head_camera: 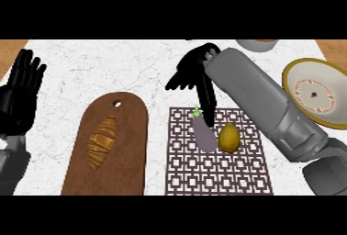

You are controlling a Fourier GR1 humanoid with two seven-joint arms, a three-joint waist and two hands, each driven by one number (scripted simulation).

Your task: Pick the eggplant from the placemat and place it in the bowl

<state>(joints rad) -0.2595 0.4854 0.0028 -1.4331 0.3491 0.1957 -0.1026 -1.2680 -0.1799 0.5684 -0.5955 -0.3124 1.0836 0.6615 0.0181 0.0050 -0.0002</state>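
My right hand point(194, 73) is open, fingers straight, over the placemat's point(224, 172) far edge; the eggplant point(204, 134) lies just at my lowest fingertip.

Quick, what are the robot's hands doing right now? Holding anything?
Left hand: open, resting at the left edge, holding nothing.
Right hand: open, pointing down next to the eggplant, not holding it.

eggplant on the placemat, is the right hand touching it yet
Cannot tell. In the head view a finger of the right hand overlaps the stem end of the eggplant, but this steep downward look hides any height gap between them.
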